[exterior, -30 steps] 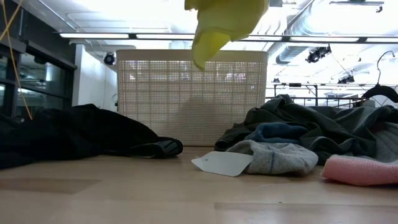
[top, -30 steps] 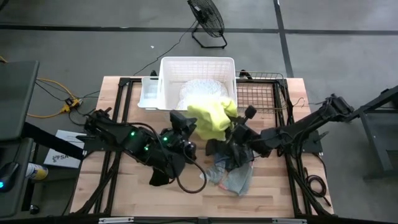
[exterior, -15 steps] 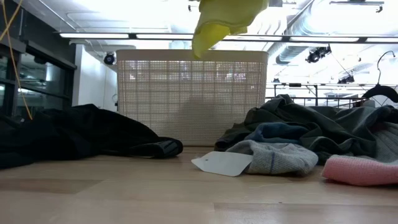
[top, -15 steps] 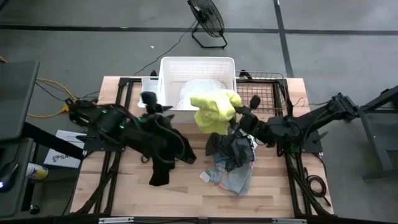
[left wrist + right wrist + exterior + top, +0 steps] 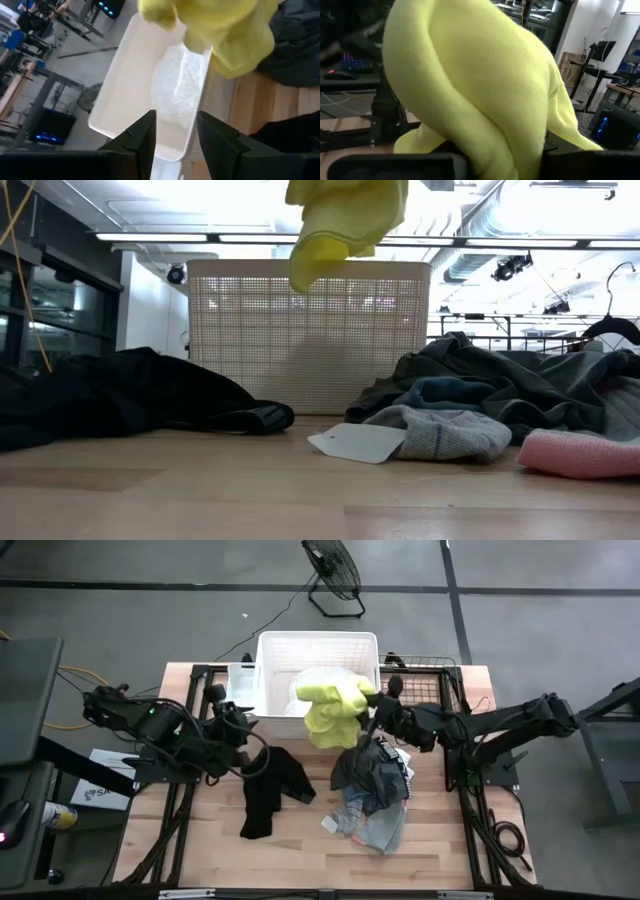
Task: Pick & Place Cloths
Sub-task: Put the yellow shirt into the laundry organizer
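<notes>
Cloth: the soft, knitted bright yellow garment [image 5: 332, 707] is hanging bunched from the right gripper [image 5: 373, 712], apparently over the front wall of the white slatted plastic basket [image 5: 268, 648].
Right gripper: jaws are clamping the yellow fabric.
Left gripper [image 5: 175, 131]: jaws are standing narrowly apart, empty, facing the basket.
Basket contents: a crumpled translucent plastic bag or film [image 5: 175, 87] is lying inside.
</notes>
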{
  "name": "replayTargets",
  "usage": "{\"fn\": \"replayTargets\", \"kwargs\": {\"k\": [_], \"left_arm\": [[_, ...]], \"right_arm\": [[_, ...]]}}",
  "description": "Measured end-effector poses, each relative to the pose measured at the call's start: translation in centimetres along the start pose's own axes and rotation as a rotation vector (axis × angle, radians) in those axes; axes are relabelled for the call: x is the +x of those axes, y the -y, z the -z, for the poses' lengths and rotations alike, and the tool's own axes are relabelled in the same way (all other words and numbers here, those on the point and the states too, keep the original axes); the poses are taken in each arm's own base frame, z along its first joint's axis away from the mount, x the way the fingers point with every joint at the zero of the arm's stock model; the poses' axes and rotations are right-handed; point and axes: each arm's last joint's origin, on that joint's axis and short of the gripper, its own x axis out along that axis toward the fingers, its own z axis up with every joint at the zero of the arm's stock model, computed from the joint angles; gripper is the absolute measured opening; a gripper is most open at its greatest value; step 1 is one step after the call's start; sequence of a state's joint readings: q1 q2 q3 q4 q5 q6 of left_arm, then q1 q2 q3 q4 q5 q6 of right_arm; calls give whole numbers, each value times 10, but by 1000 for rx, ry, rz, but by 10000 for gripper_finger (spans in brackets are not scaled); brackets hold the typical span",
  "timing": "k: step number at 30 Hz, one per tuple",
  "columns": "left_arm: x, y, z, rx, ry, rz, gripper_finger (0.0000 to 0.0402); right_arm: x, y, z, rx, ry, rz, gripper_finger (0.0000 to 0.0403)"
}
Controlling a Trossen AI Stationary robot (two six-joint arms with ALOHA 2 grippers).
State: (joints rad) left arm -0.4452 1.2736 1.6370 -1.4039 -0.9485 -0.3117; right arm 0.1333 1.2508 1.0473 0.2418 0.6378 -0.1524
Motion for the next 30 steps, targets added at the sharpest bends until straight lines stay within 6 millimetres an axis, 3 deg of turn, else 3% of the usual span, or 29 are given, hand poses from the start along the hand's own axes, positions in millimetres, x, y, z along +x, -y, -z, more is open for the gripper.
{"fn": "replayTargets", "kwargs": {"k": [8,16,24,30], "left_arm": [[27,25,50,-91,58,37,138],[43,38,88,-252,196,195,138],[48,42,109,-396,325,306,138],[53,50,113,-441,371,370,138]], "right_arm": [[13,20,2,27,6,-16,83],[27,48,6,55,12,-18,84],[40,87,11,140,13,19,84],[47,113,23,154,-69,5,83]]}}
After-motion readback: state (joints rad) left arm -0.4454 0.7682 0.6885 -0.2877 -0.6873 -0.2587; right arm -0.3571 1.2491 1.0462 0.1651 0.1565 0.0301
